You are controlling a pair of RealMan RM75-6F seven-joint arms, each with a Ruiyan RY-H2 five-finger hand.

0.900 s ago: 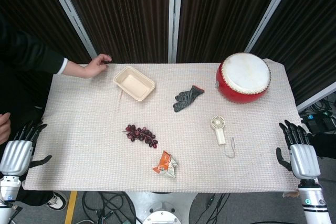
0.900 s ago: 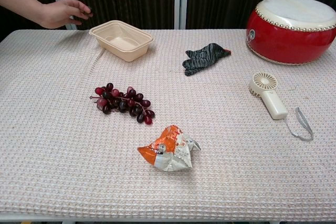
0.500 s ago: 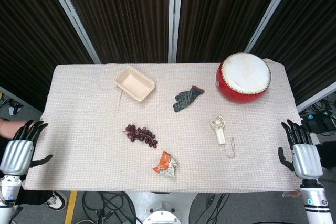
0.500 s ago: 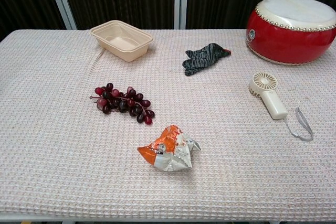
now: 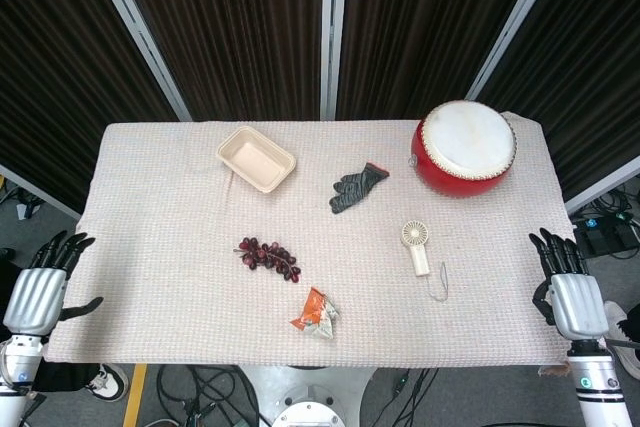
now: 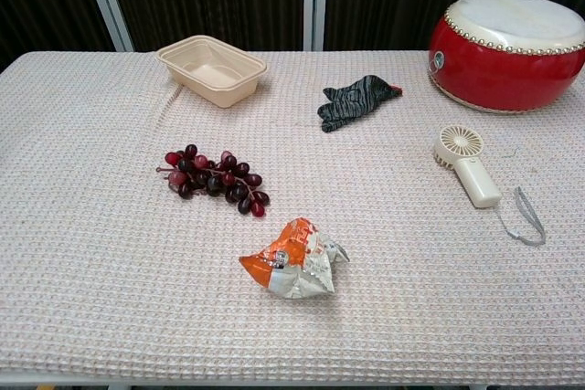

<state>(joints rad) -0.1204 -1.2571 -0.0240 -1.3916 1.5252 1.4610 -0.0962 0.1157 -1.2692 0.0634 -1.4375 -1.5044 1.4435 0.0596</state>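
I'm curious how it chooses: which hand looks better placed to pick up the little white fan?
Probably the right hand. It hangs open off the table's right edge, the side where the fan lies. The left hand is across the table, past the grapes.

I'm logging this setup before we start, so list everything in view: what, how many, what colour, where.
tray: one, beige, empty, far left of centre.
glove: one, dark grey with a red cuff, far centre.
drum: one, red with a white skin, far right corner.
handheld fan: one, cream, with a grey strap, right of centre.
grapes: one dark red bunch, left of centre.
wrapper: one, crumpled, orange and silver, near edge.
tablecloth: one, pale waffle weave.
left hand: off the table's left edge, fingers apart, holding nothing.
right hand: at the right edge, likewise.
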